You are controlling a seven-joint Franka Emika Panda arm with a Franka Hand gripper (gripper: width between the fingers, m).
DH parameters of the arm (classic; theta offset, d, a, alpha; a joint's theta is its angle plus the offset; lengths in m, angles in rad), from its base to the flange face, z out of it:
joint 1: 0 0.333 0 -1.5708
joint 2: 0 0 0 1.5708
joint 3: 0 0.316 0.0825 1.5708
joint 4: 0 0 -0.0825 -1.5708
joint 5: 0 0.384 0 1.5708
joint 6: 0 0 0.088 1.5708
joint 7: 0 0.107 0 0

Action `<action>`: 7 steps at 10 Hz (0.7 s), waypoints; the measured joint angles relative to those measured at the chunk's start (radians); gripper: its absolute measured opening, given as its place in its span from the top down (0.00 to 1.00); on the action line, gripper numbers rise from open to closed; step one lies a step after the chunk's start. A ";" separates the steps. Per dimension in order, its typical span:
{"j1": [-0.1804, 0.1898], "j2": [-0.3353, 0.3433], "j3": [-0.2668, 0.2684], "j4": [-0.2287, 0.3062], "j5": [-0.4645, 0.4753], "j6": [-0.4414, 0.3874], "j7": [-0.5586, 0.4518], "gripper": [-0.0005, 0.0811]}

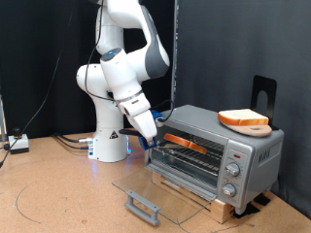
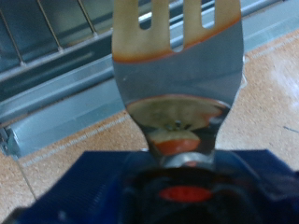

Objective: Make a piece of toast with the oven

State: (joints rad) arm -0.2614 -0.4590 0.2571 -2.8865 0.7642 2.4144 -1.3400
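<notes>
The oven (image 1: 209, 153) sits on a wooden base at the exterior view's right, its long axis running left to right, its glass door (image 1: 160, 194) dropped flat toward the view's bottom left, bar handle (image 1: 143, 206) outermost. The gripper (image 1: 154, 139) hangs at the oven's open mouth, clamped on a slotted spatula whose blade points at the wire rack (image 2: 56, 33). The piece of toast (image 1: 244, 119) lies flat on the oven's roof.

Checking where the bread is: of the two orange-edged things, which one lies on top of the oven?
The piece of toast on the round board atop the oven; the other, an orange strip, is inside the cavity, by the gripper.
</notes>
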 joint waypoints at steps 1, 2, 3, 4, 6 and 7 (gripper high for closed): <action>0.004 -0.002 0.014 -0.002 0.004 0.000 0.013 0.48; 0.004 -0.002 0.026 -0.003 0.010 0.000 0.027 0.48; 0.005 -0.002 0.038 -0.003 0.017 0.000 0.038 0.48; 0.005 -0.002 0.049 -0.004 0.026 0.000 0.044 0.48; 0.004 -0.001 0.063 -0.005 0.035 0.002 0.058 0.48; -0.002 0.002 0.068 -0.004 0.033 0.009 0.073 0.48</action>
State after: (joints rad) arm -0.2637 -0.4572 0.3254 -2.8909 0.7969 2.4229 -1.2671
